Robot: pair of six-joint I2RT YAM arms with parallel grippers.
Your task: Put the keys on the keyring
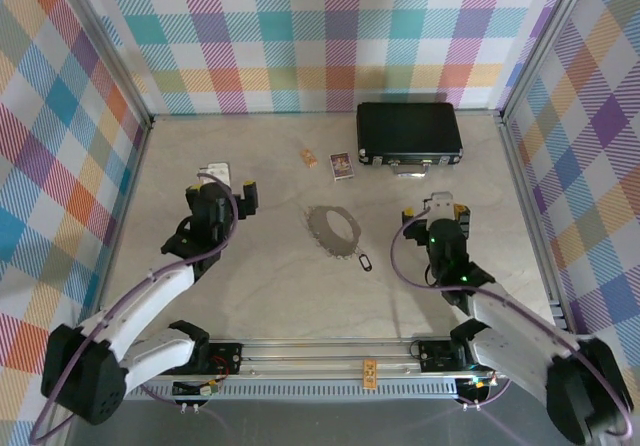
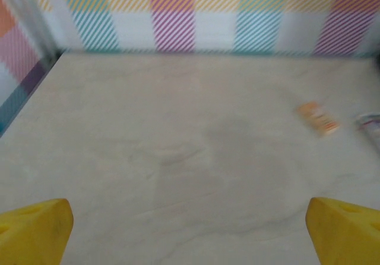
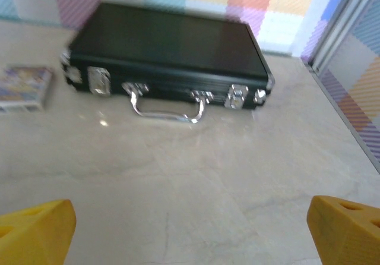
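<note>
Grey metal keyring (image 1: 321,230) lies flat as a loop near desk centre, between the two arms; single keys are too small to tell apart. Dark oval tag (image 1: 363,263) sits just beside its near-right side.

Left gripper (image 1: 228,180) is toward the left desk edge, yellow fingertips (image 2: 32,229) spread wide, holding nothing. Right gripper (image 1: 441,208) is right of the loop, apart from it; yellow pads (image 3: 347,226) likewise wide, empty.

Black case (image 3: 169,42) lies at the far right of the desk, handle facing near. Card box (image 1: 343,165) and orange packet (image 2: 319,117) lie left of the case.
</note>
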